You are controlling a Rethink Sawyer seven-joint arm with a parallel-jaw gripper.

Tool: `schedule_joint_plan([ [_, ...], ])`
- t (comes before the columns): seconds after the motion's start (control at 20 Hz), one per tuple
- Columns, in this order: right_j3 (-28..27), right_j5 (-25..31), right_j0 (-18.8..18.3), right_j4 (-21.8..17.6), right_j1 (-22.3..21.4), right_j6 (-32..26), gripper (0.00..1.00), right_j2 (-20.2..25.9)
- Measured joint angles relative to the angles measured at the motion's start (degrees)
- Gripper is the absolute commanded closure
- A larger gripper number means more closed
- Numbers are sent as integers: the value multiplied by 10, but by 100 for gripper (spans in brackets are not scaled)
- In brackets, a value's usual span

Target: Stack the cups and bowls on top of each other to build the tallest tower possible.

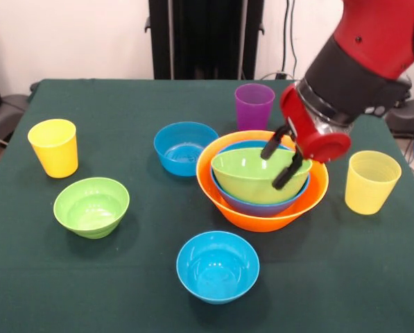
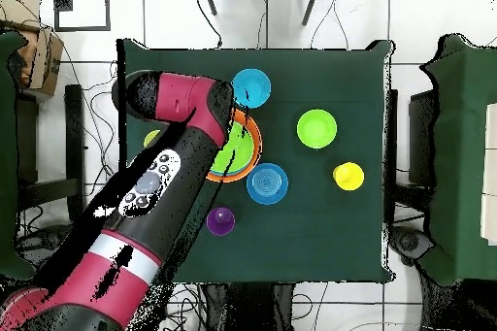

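Observation:
The tower is the big orange bowl [image 1: 262, 220] at the table's centre, with the large blue bowl [image 1: 256, 206] and the medium green bowl [image 1: 252, 173] nested in it. My gripper [image 1: 279, 161] hangs over the green bowl's right rim, its black fingers [image 1: 271, 147] spread, holding nothing. The purple cup [image 1: 254, 105] stands behind the tower, the ribbed pale yellow cup [image 1: 371, 182] to its right, and the opaque yellow cup [image 1: 53, 147] far left. Two small blue bowls [image 1: 186, 148] [image 1: 218, 266] and a small green bowl [image 1: 91, 206] sit apart. In the overhead view the arm covers the gripper and part of the orange bowl [image 2: 250, 155].
The dark green table cloth [image 1: 345, 277] reaches all edges. The red arm [image 2: 165, 182] crosses the table's left half in the overhead view. The overhead view also shows the purple cup [image 2: 220, 221], the yellow cup [image 2: 348, 176] and the small green bowl [image 2: 316, 128].

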Motion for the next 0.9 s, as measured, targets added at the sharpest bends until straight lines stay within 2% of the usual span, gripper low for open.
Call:
schedule_joint_plan([
  [0.3,-9,42,-12,-39,-42,0,0,-19],
  [0.5,-31,92,-37,-62,-85,0,0,-26],
  [0.9,-42,113,-60,-94,-146,0,0,-26],
])
